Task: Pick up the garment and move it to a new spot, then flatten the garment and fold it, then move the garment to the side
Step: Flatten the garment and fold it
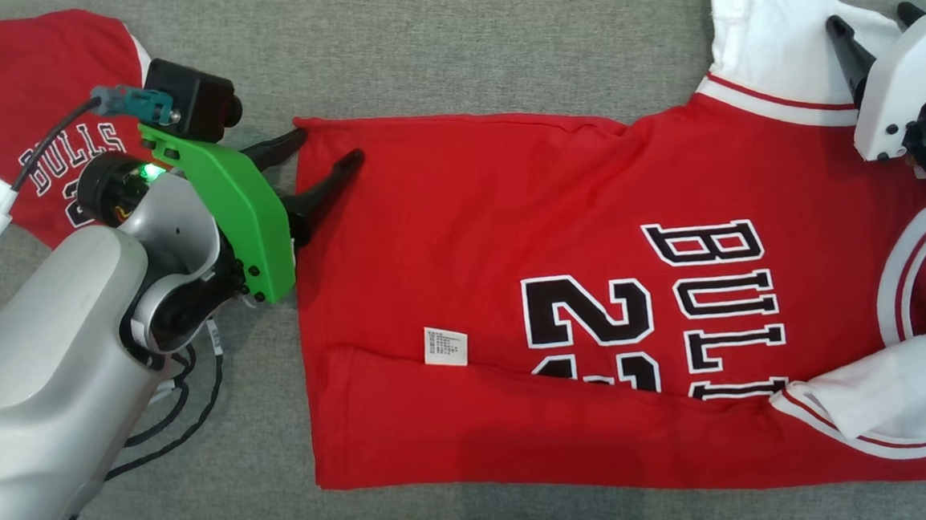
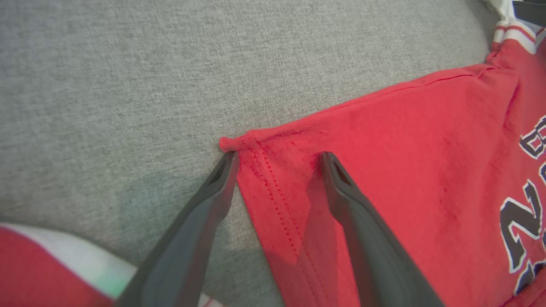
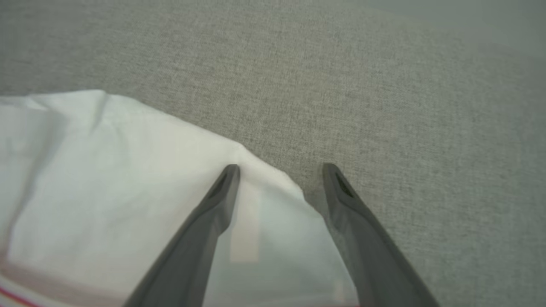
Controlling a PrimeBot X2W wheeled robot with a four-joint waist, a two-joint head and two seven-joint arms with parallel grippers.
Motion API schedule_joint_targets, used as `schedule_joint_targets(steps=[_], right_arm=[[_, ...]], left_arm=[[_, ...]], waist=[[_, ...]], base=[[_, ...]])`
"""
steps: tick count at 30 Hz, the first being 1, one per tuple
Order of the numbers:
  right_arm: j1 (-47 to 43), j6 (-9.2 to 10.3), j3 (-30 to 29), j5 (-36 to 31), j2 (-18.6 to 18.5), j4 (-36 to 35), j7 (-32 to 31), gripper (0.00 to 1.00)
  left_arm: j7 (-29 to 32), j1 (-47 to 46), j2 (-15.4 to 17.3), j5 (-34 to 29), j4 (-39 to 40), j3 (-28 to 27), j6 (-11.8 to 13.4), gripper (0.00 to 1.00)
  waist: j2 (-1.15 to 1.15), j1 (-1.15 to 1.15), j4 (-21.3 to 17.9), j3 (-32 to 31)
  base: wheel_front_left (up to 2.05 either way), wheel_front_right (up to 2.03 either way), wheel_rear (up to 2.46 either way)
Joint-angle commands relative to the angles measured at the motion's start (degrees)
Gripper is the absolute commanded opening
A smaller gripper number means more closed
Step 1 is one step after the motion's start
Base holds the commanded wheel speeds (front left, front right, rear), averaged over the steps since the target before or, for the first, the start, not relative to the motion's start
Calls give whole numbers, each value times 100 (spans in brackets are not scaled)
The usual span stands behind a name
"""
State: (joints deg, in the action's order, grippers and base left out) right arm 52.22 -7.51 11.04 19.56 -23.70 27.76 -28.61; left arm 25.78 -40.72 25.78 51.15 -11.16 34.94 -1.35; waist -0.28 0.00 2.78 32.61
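The red fabric Bulls jersey with white sleeves [image 1: 460,308] lies spread across the middle and right of the grey woven surface [image 1: 444,50]. The left jaws stand wide astride its far-left hem corner, and the right jaws stand wide over the far-right white sleeve [image 3: 106,170], seemingly to pinch both ends and lift. A second red jersey [image 1: 31,97] lies at the left.

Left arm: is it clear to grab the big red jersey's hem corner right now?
Probably yes. The left pincer is open, fingers straddling the hem corner of the red jersey: one beside the edge, one over the fabric. Nothing lies between.
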Motion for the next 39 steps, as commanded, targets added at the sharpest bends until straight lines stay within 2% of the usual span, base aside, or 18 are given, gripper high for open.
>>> schedule_joint_targets(steps=[1,6,7,8,9,12,20,28,39], right_arm=[[67,5,0,-67,-41,163,27,100],[81,0,112,94,36,647,-57,100],[81,-8,166,168,66,685,-85,65],[85,-9,242,235,72,701,-92,11],[68,-9,306,320,80,706,-85,0],[3,-5,460,597,21,701,-120,0],[-72,2,707,1180,-206,509,-46,0],[-233,2,871,1427,-370,258,897,0],[-932,3,943,1663,-892,-369,2222,0]], left_arm=[[113,125,-76,49,-328,148,-14,100],[277,14,-305,126,-647,361,-239,100],[303,4,-331,158,-680,390,-277,45],[326,5,-372,206,-702,427,-324,22],[354,20,-406,263,-713,473,-380,0],[383,116,-450,417,-691,536,-491,0],[247,220,-361,567,-734,512,-552,0],[-506,191,-163,272,-767,202,-353,0],[-1275,593,18,-83,-378,100,-100,0]], waist=[[28,0,175,101],[28,0,174,64],[28,0,154,60],[28,0,133,51],[28,0,107,32],[28,0,26,-63],[28,0,-150,-342],[28,0,-235,-705],[28,0,-361,-1216]], base=[[0,0,0],[0,0,0],[0,0,0],[0,0,0],[0,0,0],[0,0,0],[0,0,0],[0,0,0],[0,0,0]])
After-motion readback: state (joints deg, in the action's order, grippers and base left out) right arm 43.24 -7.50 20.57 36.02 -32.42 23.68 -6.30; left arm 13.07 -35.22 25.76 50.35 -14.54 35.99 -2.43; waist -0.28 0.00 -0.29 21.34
